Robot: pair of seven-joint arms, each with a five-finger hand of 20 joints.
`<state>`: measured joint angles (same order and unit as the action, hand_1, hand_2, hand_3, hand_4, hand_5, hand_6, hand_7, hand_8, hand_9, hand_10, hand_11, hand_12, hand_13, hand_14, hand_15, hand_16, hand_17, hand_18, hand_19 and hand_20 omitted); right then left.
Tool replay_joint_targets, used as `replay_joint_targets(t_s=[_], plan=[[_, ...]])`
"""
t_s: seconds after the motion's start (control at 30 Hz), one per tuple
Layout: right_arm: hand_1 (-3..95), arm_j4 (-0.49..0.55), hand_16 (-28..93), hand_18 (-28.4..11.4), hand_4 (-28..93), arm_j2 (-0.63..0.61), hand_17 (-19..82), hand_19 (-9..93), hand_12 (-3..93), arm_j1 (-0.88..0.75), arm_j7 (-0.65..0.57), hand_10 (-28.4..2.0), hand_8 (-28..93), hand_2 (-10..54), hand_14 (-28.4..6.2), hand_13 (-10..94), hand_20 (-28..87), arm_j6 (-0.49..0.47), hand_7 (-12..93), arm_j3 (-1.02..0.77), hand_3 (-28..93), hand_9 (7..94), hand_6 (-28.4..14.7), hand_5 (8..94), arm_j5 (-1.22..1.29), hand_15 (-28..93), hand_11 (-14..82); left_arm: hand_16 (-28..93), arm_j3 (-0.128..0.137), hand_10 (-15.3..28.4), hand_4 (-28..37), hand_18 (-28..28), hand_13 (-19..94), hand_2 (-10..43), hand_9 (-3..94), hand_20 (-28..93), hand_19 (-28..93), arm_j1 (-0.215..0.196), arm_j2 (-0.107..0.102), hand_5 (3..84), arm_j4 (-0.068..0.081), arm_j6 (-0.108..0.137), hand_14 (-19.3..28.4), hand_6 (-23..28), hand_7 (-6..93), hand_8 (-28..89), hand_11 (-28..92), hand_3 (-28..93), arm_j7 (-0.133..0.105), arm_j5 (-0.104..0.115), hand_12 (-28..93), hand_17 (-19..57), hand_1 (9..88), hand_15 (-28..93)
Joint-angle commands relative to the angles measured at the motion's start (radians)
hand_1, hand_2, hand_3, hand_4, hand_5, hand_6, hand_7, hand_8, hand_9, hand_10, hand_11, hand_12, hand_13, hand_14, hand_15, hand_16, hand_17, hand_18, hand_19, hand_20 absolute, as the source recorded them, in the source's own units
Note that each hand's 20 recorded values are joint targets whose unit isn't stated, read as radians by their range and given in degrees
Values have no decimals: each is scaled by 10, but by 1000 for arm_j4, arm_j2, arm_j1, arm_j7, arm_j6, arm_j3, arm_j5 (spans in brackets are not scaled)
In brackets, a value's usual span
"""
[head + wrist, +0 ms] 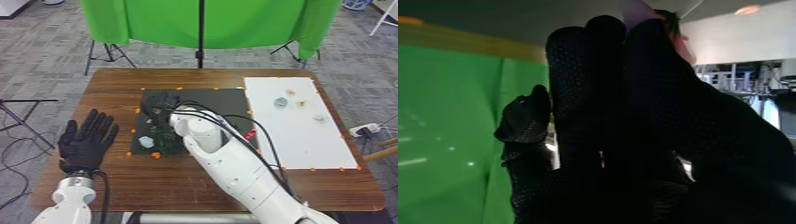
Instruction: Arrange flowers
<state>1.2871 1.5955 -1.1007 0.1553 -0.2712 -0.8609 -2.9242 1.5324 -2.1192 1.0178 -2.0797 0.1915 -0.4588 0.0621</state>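
One pink flower (681, 47) beside the curled fingers (650, 55) of the right hand (160, 107), near their tips.

The right hand (160, 106) blurs into the black mat (226, 99), part of which its arm (233, 167) hides. Small pieces (281, 102) on the white sheet (293, 142) are too tiny to identify. In the right wrist view, the hand partly masks a pink object (683, 48).

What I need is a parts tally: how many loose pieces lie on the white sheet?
4: tan piece farthest, teal piece left, yellow piece beside it, pale piece nearest; right arm may hide others.
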Motion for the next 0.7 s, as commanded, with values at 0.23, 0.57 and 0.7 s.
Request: replay_joint_targets(t_s=[0.23, 0.57, 0.7], plan=[[589, 23, 376, -223, -283, -10, 274, 871, 395, 15, -85, -104, -101, -95, -82, 596, 540, -5, 402, 36, 754, 734, 5, 636, -40, 603, 182, -75, -5, 160, -283, 143, 295, 149, 382, 126, 359, 10, 3, 476, 11, -3, 162, 108, 161, -97, 245, 770, 3, 3, 110, -84, 269, 394], [577, 44, 368, -226, -283, -25, 271, 873, 384, 13, -123, -104, -161, -95, -90, 581, 537, -15, 280, 39, 761, 714, 8, 624, 15, 627, 170, -75, -2, 161, -283, 142, 295, 150, 384, 126, 359, 3, 9, 478, 10, -4, 159, 109, 165, -99, 248, 771, 1, 6, 110, -83, 270, 394], [569, 41, 367, -227, -283, -22, 269, 873, 351, 11, -125, -109, -177, -95, -94, 575, 536, -25, 263, 29, 760, 695, 4, 614, 34, 631, 179, -74, -2, 161, -283, 142, 295, 149, 384, 126, 358, 3, 7, 478, 10, -4, 160, 109, 165, -99, 247, 771, 1, 7, 110, -82, 270, 394]])
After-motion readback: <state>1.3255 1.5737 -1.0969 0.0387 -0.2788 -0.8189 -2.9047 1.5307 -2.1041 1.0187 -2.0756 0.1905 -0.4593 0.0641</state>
